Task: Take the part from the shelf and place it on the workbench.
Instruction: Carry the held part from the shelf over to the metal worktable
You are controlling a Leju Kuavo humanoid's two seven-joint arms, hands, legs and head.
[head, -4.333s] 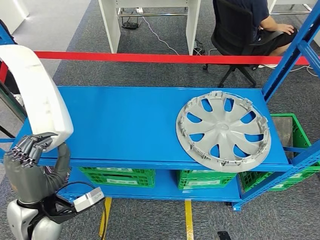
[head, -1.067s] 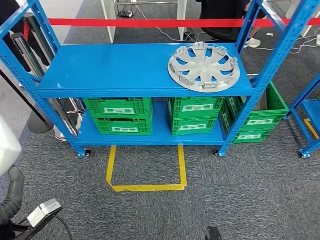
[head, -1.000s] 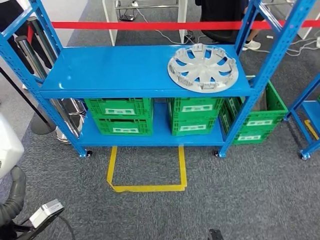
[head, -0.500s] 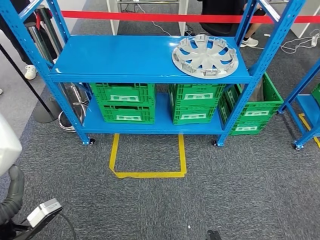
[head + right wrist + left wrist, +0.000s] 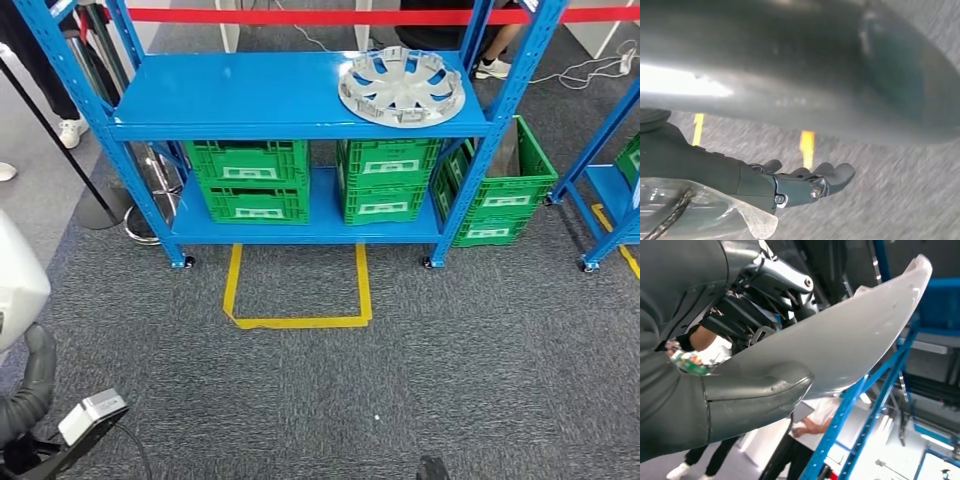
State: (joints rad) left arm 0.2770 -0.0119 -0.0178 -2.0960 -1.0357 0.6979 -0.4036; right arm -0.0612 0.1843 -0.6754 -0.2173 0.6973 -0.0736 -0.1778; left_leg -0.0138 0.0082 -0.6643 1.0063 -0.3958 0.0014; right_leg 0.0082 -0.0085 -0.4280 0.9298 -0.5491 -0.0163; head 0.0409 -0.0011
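the left hand (image 5: 696, 390) holds a long white curved panel (image 5: 851, 335): the thick thumb lies on one face of it and the dark fingers (image 5: 749, 315) press on the other face, so the panel runs out well past the fingers. in the head view one end of this panel (image 5: 19, 285) shows beside the left arm. the right hand (image 5: 791, 182) holds nothing, its fingers (image 5: 828, 175) nearly straight and a little apart, over grey carpet with yellow tape. far from both hands, a grey hubcap (image 5: 401, 86) lies flat on the top board of the blue shelf (image 5: 249, 95), and green crates (image 5: 249, 180) stand on the lower board.
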